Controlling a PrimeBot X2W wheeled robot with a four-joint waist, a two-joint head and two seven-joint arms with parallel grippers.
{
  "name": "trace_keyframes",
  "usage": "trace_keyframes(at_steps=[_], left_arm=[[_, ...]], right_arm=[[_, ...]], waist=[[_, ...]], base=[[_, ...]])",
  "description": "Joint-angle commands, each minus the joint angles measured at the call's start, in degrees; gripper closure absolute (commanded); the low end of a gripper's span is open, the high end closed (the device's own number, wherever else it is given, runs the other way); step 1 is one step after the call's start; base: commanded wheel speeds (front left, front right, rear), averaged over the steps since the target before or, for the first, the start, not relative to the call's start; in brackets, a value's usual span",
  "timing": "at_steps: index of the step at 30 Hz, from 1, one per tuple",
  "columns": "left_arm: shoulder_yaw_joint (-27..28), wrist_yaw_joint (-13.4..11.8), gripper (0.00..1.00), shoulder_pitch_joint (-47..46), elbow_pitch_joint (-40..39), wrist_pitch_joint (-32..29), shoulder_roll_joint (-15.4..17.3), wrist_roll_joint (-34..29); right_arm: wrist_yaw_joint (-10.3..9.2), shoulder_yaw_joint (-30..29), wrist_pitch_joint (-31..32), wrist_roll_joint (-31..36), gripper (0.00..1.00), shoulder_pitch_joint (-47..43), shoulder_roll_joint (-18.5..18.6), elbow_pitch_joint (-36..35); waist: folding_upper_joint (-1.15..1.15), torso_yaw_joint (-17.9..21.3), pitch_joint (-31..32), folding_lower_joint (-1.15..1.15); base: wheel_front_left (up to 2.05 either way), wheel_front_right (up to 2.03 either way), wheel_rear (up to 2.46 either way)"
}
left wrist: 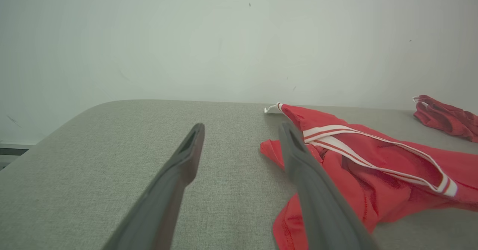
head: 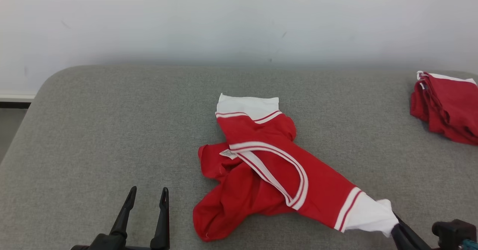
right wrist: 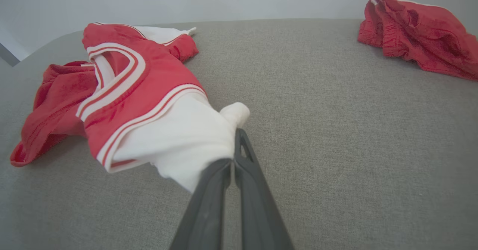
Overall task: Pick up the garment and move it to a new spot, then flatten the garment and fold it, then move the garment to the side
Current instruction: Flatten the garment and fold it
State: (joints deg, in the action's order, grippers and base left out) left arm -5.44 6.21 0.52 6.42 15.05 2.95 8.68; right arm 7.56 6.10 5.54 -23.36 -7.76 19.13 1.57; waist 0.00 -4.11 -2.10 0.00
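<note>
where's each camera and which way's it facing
Head view: from the head, forward and down onto the grey fabric surface and crumpled red-and-white shirt; left gripper lower left, right gripper lower right.
Left wrist view: along the open left gripper toward the white wall.
Right wrist view: along the right gripper, shut on the shirt's white sleeve.
All share the shirt.

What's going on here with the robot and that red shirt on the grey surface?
The robot's right gripper is shut on the white sleeve of a red and white shirt that lies crumpled, not yet flattened, on the grey padded surface. The left gripper is open beside the shirt, holding nothing. A second red garment sits bunched at the far right.
</note>
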Motion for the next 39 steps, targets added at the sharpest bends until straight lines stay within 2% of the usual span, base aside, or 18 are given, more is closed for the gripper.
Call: trace_keyframes(at_steps=[1,2,3,9,14,21,24,29,39], left_arm=[[-0.1,-0.1,0.00,-0.3,0.0,0.2,-0.1,0.2],[-0.1,-0.2,0.00,-0.3,0.0,0.2,-0.1,0.3],[-0.2,-0.1,0.00,-0.3,0.0,0.2,-0.1,0.3],[-0.1,-0.2,0.00,-0.2,0.2,0.2,-0.1,0.1],[0.6,-0.1,0.00,0.3,0.0,0.2,-0.1,-0.5],[1.7,0.2,0.00,0.9,-0.5,0.2,-0.1,-1.3],[2.0,0.2,0.00,0.6,-0.5,0.2,-0.1,-1.5],[2.1,0.5,0.00,0.0,-0.4,0.2,-0.1,-1.7],[1.2,0.8,0.00,-0.9,-0.3,0.2,-0.1,-1.2]], right_arm=[[-0.13,-1.6,1.4,0.1,1.00,-1.4,-0.4,-1.5],[-0.13,-2.6,2.7,0.8,0.67,-2.7,-0.5,-2.7],[-0.13,-3.4,3.4,0.8,0.00,-3.5,-1.2,-3.8],[-0.13,-5.9,5.1,3.8,0.00,-5.5,-2.4,-7.4],[-0.13,-8.5,2.8,6.1,0.00,-5.5,-4.0,-10.8],[-0.13,-5.6,-2.1,8.2,0.00,-4.3,-6.0,-12.0],[-0.13,-1.7,-3.2,8.9,0.00,-2.5,-6.6,-9.8],[-0.13,5.6,-3.7,9.2,0.00,1.1,-5.1,-4.7],[-0.13,17.7,-4.7,10.4,0.00,11.8,-2.7,12.0]], waist=[[0.00,-0.1,-0.1,0.00],[0.00,-0.2,-0.1,0.00],[0.00,-0.3,-0.1,0.00],[0.00,-0.9,0.0,0.00],[0.00,-1.3,0.7,0.00],[0.00,-1.8,1.2,0.00],[0.00,-2.4,1.0,0.00],[0.00,-3.5,0.7,0.00],[0.00,-6.1,-0.4,0.00]], base=[[0.00,0.00,0.00],[0.00,0.00,0.00],[0.00,0.00,0.00],[0.00,0.00,0.00],[0.00,0.00,0.00],[0.00,0.00,0.00],[0.00,0.00,0.00],[0.00,0.00,0.00],[0.00,0.00,0.00]])
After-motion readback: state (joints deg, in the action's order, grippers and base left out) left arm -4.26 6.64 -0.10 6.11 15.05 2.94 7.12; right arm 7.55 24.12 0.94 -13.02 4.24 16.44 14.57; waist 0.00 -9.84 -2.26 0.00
